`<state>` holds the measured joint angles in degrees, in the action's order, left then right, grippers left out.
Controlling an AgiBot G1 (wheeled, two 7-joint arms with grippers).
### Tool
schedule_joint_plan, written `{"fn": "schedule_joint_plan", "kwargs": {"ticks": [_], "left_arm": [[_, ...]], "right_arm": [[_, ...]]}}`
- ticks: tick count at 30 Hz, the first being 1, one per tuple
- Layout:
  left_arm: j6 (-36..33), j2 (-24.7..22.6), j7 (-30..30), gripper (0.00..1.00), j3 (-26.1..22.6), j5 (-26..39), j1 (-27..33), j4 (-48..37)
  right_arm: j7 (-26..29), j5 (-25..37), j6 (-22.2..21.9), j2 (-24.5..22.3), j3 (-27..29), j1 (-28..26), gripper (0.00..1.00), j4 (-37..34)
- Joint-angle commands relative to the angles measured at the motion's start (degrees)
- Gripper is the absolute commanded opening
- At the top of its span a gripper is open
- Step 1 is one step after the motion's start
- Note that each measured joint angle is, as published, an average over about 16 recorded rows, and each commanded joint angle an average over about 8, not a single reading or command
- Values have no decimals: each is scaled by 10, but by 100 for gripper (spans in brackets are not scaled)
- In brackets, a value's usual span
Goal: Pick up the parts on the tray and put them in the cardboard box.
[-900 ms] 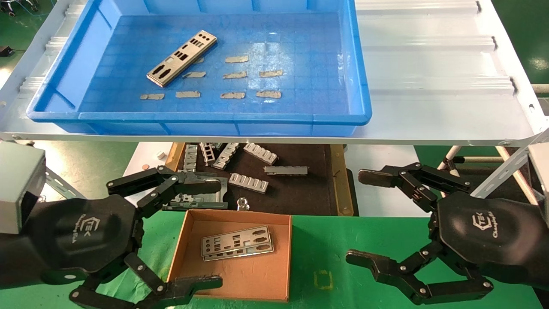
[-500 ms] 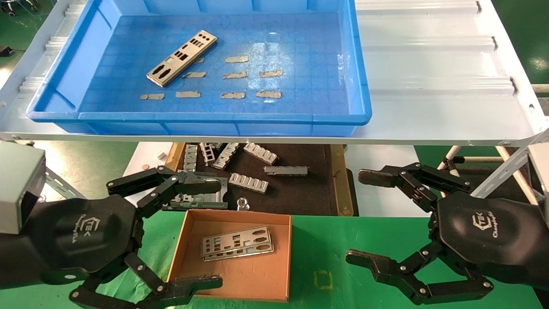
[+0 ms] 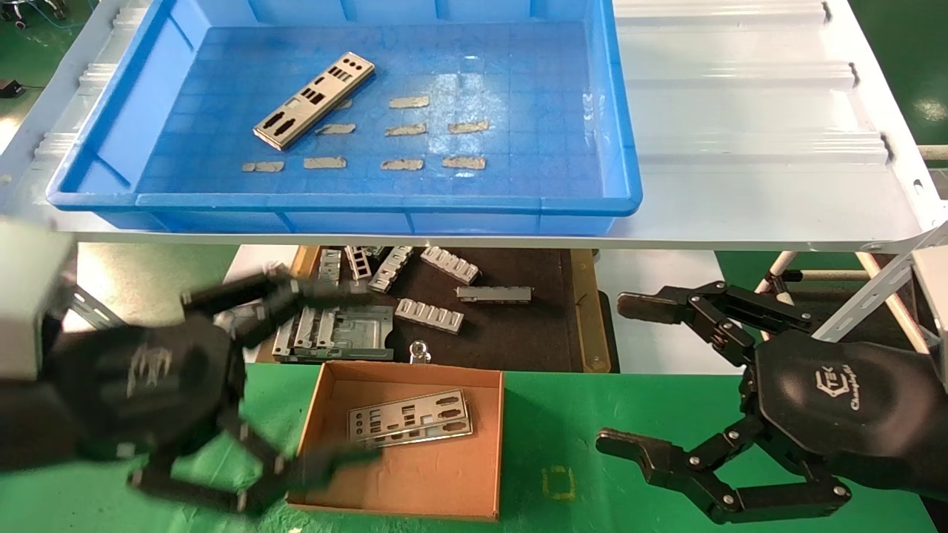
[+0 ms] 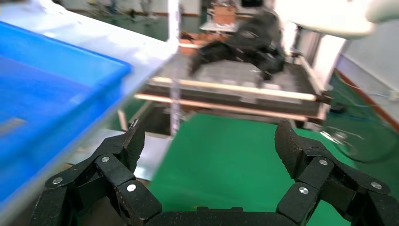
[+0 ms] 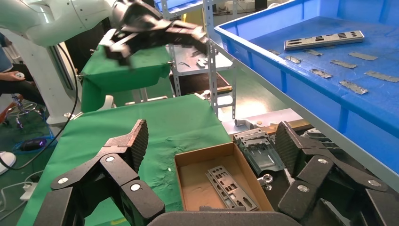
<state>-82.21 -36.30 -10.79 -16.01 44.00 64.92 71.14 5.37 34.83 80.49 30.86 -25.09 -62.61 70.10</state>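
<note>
The green-covered table carries the cardboard box; the white ribbed shelf carries the tray

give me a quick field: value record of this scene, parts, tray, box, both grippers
tray: blue tray on the white shelf
part in tray: one silver plate, lying flat, angled
other items in tray: small grey strips
cardboard box: cardboard box on the green table, open-topped
parts in box: two stacked plates
left gripper: left gripper open, empty, at the box's left side
right gripper: right gripper open, empty, right of the box
</note>
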Motion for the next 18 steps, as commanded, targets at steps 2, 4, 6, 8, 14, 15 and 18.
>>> {"fn": "schedule_joint_plan", "kwargs": {"ticks": [2, 4, 6, 8, 14, 15, 18], "left_arm": [[19, -7, 0, 100, 2, 10, 17, -12], [36, -18, -4, 100, -4, 29, 45, -30], [54, -32, -10, 100, -12, 52, 77, -55], [69, -48, -16, 100, -23, 78, 112, -85], [109, -97, -23, 100, -61, 162, 216, -195], [115, -104, -21, 100, -67, 175, 232, -214], [128, -127, -6, 100, -81, 209, 274, -271]], "right_arm": [[0, 0, 0, 0, 0, 0, 0, 0], [0, 0, 0, 0, 0, 0, 0, 0], [0, 0, 0, 0, 0, 0, 0, 0], [0, 0, 0, 0, 0, 0, 0, 0], [0, 0, 0, 0, 0, 0, 0, 0], [0, 0, 0, 0, 0, 0, 0, 0], [0, 0, 0, 0, 0, 0, 0, 0]]}}
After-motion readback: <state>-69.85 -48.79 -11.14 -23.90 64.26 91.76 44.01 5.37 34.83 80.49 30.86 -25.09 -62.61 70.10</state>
